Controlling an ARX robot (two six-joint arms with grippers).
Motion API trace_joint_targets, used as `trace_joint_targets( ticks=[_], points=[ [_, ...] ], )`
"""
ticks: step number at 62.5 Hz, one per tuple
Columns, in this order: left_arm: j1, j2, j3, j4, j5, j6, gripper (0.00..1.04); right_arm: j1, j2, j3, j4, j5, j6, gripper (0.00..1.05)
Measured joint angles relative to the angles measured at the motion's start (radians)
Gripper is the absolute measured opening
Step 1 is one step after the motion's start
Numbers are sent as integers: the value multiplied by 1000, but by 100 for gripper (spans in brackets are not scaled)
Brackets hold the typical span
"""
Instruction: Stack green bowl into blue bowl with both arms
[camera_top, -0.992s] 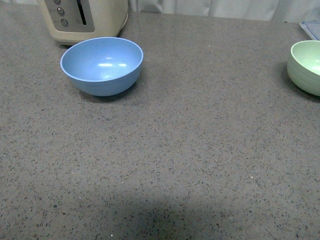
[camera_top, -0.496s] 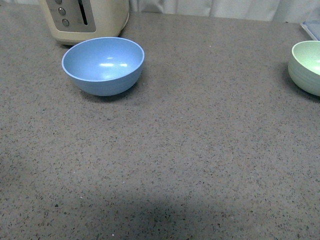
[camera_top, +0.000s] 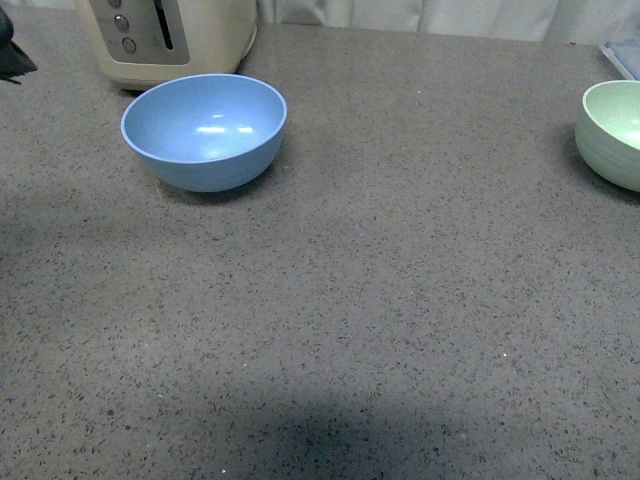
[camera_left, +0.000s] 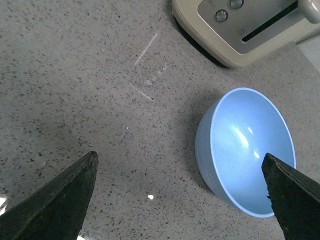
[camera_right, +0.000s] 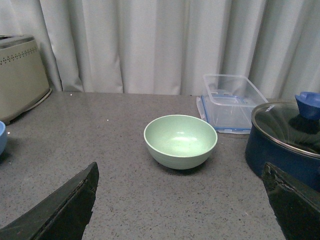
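Note:
The blue bowl (camera_top: 204, 130) stands upright on the grey counter at the back left, in front of a toaster. The green bowl (camera_top: 612, 135) sits at the far right edge, partly cut off. My left gripper (camera_left: 179, 159) hangs open above the counter. The blue bowl (camera_left: 250, 150) lies close by one of its fingers (camera_left: 295, 200), with nothing between the jaws. Only a dark tip of the left arm (camera_top: 12, 55) shows in the front view. My right gripper (camera_right: 180, 172) is open and low, and the green bowl (camera_right: 180, 141) stands a short way ahead of it, untouched.
A cream toaster (camera_top: 165, 35) stands right behind the blue bowl. Near the green bowl are a clear plastic container (camera_right: 230, 100) and a dark blue pot with a glass lid (camera_right: 285, 135). A curtain (camera_right: 150, 45) closes off the back of the counter.
A dark tip of the left arm has come into the front view at its upper left edge. Both bowls stay where they were.

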Motion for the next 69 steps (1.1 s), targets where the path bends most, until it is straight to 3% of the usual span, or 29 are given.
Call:
trace_joint_targets(
  ticks=[24,69],
  points=[
    [-56,196,148,-22,-9,-113,98,0,0,0,0,0,0,95],
    [-80,381,215,9,16,-118,98,0,0,0,0,0,0,95]
  ],
)
